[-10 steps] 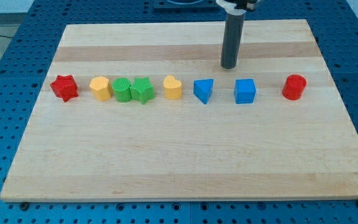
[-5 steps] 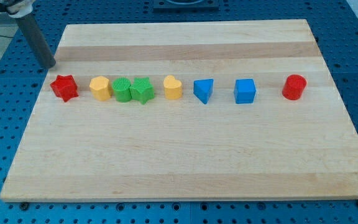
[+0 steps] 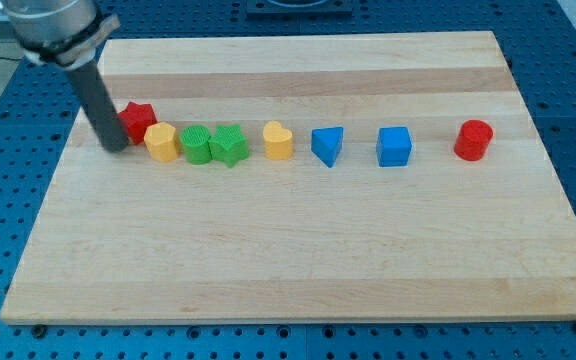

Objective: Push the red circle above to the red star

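Observation:
The red circle [image 3: 474,139] stands at the view's right, at the end of a row of blocks. The red star [image 3: 139,119] is at the view's left, a little above the row, touching or nearly touching the yellow block [image 3: 162,142]. My tip [image 3: 114,147] is on the board just left of and below the red star, against it, and left of the yellow block. The rod hides the star's left edge.
The row runs left to right: yellow block, green block [image 3: 196,145], green star [image 3: 229,146], yellow heart [image 3: 278,141], blue triangle [image 3: 327,146], blue cube [image 3: 394,147]. The wooden board [image 3: 298,260] lies on a blue perforated table.
My tip has gone from the board's top left edge down to the red star. The red star has shifted right and up, next to the yellow block. The other blocks have not moved.

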`<action>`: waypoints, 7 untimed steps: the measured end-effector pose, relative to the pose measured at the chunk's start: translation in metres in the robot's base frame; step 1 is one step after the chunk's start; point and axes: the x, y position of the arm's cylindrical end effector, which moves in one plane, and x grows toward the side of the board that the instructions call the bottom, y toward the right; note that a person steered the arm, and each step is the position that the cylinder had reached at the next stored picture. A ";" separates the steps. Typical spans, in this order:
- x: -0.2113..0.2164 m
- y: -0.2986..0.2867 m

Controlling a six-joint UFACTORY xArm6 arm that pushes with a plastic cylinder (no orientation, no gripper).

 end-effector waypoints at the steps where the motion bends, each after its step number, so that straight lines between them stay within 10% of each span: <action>1: 0.075 0.093; 2: 0.071 0.240; 4: 0.044 0.348; 7: 0.048 0.357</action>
